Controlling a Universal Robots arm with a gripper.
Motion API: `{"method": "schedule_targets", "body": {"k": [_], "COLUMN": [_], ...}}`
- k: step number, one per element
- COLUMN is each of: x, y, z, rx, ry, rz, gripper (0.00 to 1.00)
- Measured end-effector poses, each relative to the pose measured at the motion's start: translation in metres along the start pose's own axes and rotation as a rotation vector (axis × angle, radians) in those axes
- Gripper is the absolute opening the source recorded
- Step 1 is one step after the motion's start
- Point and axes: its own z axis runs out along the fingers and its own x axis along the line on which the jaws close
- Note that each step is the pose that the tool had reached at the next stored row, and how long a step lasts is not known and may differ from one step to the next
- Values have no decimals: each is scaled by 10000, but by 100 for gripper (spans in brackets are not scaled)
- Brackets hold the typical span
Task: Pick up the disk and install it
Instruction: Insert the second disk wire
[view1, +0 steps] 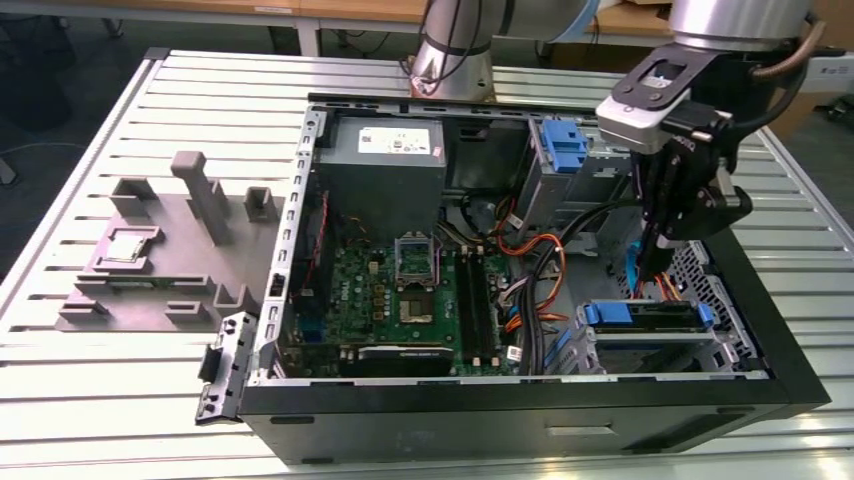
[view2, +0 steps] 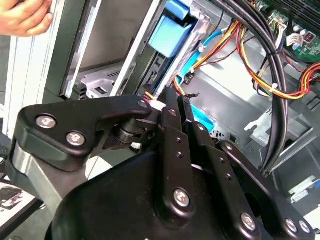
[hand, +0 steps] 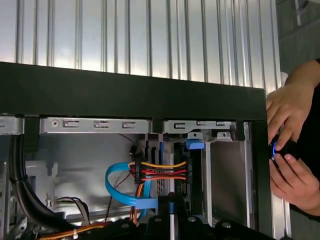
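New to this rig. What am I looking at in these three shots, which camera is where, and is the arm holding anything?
The exterior view is a camera off the arm. It shows an open computer case lying on a slatted metal table, with a robot arm reaching in. A grey fixture block sits on the table at the exterior view's left.

The other two cameras ride near the arm's wrist and look down into the case.

The gripper is black and hangs over the drive bay. Its fingers look closed together, with nothing clearly between them. The disk, with blue rails, lies in the bay just below.

A person's hands hold something small beside the case in the first wrist view.
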Motion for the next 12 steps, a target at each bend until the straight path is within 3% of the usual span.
{"method": "schedule_targets", "body": {"k": [3,9,12], "x": [-6,-88,-131], "y": [-32,-31,-32], "z": [7,51,70], "rx": [-81,-82,-93], "ry": [18,254,488], "rz": [33,49,71], "gripper": [16,16,16]}}
